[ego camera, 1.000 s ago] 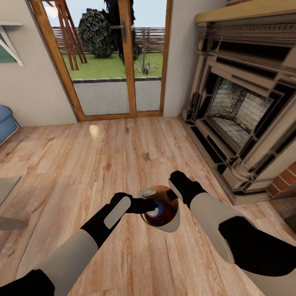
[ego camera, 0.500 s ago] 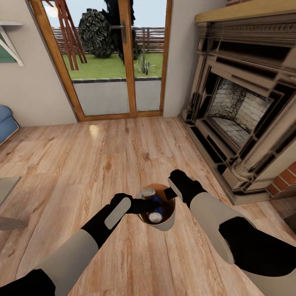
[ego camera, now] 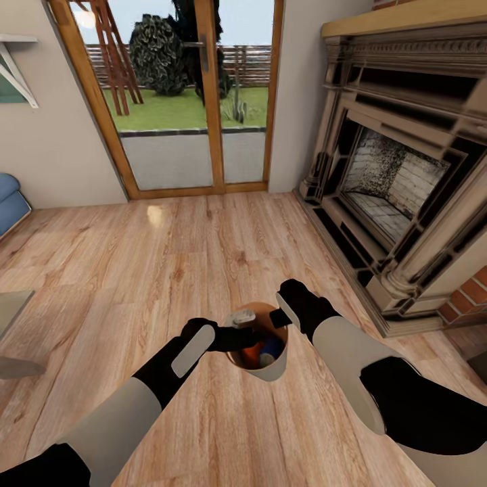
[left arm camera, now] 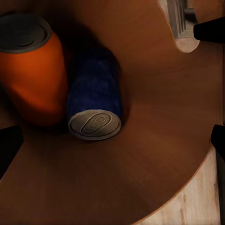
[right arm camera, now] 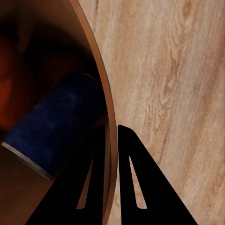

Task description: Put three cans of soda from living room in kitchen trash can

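The trash can (ego camera: 268,368) sits in the lower centre of the head view, above the wood-plank floor (ego camera: 169,270), held up between the two arms. Inside it, in the left wrist view, a dark blue soda can (left arm camera: 95,101) lies on its side with its grey top facing the camera, touching an orange soda can (left arm camera: 35,75) just beside it against the brown inner wall (left arm camera: 154,93). The head view shows both as a blue patch (ego camera: 271,348) and an orange patch (ego camera: 251,354) inside the rim.

The right gripper (right arm camera: 111,140) pinches the bin's rim (right arm camera: 101,89), one dark finger (right arm camera: 140,183) outside the wall and the other inside, set narrow on the thin edge. The left gripper (ego camera: 238,336) reaches over the bin's mouth from the lower left; its fingertips (left arm camera: 208,30) show at the frame edges of its wrist view, spread wide and holding nothing.

Beyond, wood-framed glass doors (ego camera: 182,101) fill the upper left of the head view, and the carved fireplace (ego camera: 399,176) stands at the right.
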Available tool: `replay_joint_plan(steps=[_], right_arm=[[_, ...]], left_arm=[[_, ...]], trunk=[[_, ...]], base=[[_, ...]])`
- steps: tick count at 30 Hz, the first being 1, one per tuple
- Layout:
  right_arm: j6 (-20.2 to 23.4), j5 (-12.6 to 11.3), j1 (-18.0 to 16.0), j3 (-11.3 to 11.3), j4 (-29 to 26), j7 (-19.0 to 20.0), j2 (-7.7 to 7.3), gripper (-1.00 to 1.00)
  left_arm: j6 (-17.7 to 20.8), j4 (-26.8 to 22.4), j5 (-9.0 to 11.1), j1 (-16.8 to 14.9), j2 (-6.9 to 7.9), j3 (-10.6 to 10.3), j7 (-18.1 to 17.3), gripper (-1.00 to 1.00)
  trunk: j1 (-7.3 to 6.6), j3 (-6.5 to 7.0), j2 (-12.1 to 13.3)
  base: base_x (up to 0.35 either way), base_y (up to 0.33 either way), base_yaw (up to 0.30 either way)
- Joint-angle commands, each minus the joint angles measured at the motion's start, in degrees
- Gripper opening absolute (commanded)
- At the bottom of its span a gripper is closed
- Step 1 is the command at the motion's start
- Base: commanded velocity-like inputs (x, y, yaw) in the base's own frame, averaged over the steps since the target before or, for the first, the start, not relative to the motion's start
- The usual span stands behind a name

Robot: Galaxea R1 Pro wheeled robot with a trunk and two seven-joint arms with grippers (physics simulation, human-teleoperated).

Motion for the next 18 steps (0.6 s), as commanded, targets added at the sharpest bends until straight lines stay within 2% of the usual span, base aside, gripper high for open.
replay_joint_plan(steps=[1, 7, 13, 18], right_arm=[[0.0, -0.3, 0.0, -0.1, 0.1, 0.3, 0.01, -1.0], [-0.1, 0.1, -0.1, -0.2, 0.7, -0.2, 0.01, -1.0], [-0.3, 0.4, -0.1, -0.4, 2.2, -0.6, 0.01, -1.0], [-0.7, 0.4, -0.1, -0.5, 3.5, -0.6, -1.52, -1.0]], left_arm=[[0.0, -0.1, 0.0, 0.0, 0.03, 0.0, 0.0, 1.0], [0.2, -1.5, 0.0, 0.2, 0.39, 0.0, -0.2, 1.0], [1.0, -6.5, 0.2, 0.2, 0.48, 0.2, -0.1, 1.0], [2.7, -10.3, 0.2, 0.2, 0.59, 0.4, 0.1, 1.0]], trunk=[[0.0, 0.01, 0.0], [0.0, 0.01, 0.0], [0.0, 0.01, 0.0], [0.0, 0.01, 0.0]], base=[[0.0, 0.0, 0.0], [0.0, 0.0, 0.0], [0.0, 0.0, 0.0], [0.0, 0.0, 0.0]])
